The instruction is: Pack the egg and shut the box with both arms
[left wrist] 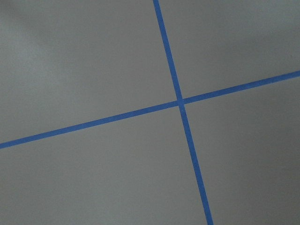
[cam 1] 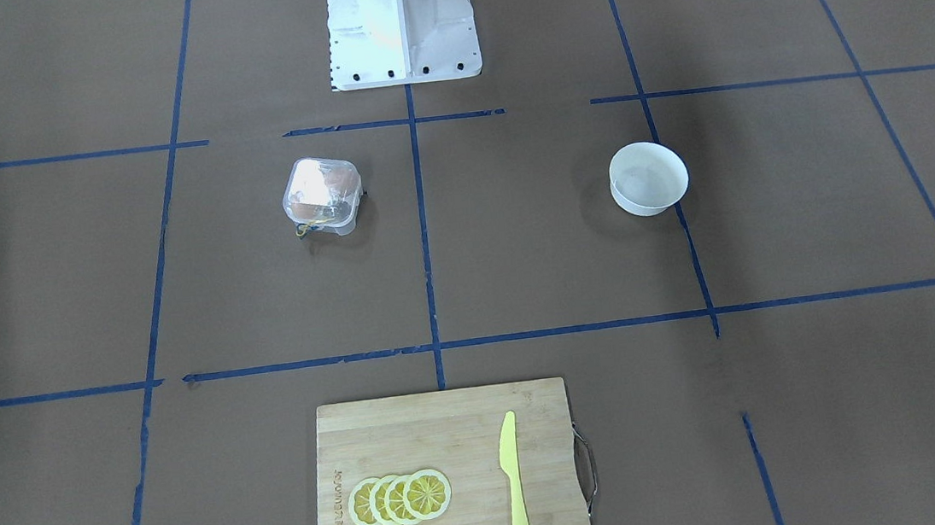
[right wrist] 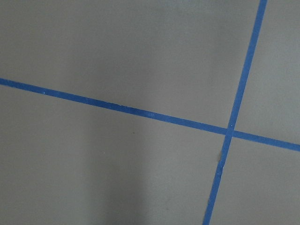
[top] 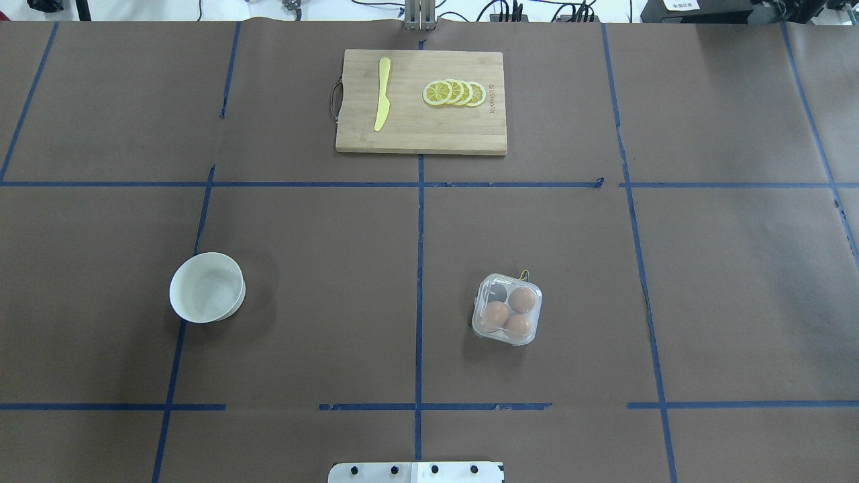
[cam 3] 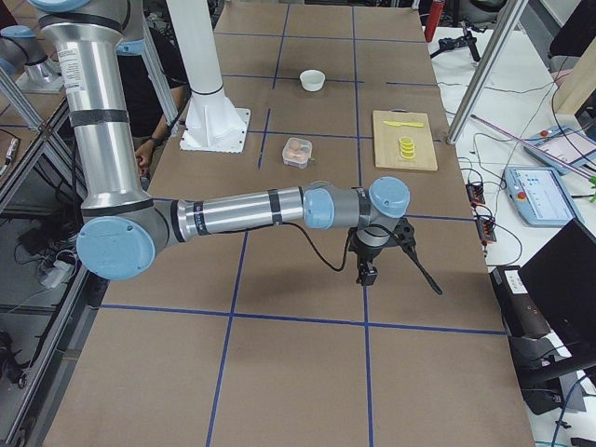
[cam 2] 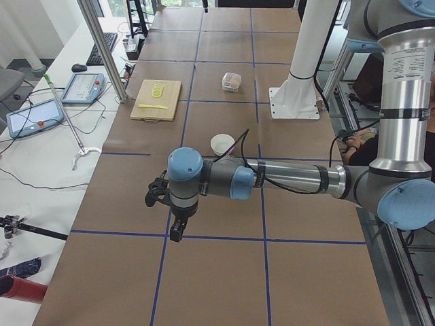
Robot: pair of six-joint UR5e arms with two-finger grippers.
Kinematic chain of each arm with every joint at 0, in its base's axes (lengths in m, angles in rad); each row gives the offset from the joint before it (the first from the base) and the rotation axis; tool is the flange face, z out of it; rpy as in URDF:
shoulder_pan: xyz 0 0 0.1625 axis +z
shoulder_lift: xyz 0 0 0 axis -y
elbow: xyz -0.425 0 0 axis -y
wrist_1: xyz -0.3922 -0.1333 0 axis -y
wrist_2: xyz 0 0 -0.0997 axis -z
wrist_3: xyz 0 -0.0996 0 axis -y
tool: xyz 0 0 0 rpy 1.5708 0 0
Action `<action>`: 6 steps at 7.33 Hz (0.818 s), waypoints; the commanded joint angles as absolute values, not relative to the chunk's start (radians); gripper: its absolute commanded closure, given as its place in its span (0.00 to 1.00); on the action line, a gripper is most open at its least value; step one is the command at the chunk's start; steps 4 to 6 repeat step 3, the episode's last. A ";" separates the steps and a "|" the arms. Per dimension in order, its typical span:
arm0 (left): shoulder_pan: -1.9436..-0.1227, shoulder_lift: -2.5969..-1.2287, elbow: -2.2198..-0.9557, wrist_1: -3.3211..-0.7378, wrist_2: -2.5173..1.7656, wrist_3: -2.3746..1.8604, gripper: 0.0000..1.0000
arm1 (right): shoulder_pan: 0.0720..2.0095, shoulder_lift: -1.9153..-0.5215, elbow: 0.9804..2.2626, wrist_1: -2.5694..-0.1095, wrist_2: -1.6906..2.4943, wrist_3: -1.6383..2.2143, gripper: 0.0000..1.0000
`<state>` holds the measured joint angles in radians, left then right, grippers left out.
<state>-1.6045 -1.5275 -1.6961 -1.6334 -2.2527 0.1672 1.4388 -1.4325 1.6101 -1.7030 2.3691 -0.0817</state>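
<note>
The clear box [top: 507,308] sits on the brown table right of centre, with its lid down over it as far as I can tell. Three orange-brown eggs [top: 496,314] lie in its cells. It also shows in the front view [cam 1: 322,195]. Both arms are outside the overhead and front views. My left gripper [cam 2: 174,228] shows only in the exterior left view, hanging over bare table far from the box [cam 2: 232,81]. My right gripper [cam 3: 365,272] shows in the exterior right view and at the top edge of the exterior left view, likewise away from the box [cam 3: 297,152]. Both are open.
A white bowl [top: 207,287] stands left of centre. A wooden cutting board [top: 419,131] at the far edge carries a yellow knife [top: 382,94] and lemon slices [top: 455,92]. The white pedestal [cam 1: 401,20] stands at the robot's side. Both wrist views show only brown paper with blue tape lines.
</note>
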 commanded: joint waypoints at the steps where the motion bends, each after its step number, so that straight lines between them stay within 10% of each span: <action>1: -1.605 -1.549 -1.695 -1.631 -2.214 0.167 0.00 | 1.439 -1.442 1.603 -1.704 2.370 -0.083 0.00; 6: -1.605 -1.558 -1.701 -1.632 -2.221 0.169 0.00 | 1.439 -1.451 1.598 -1.704 2.372 -0.081 0.00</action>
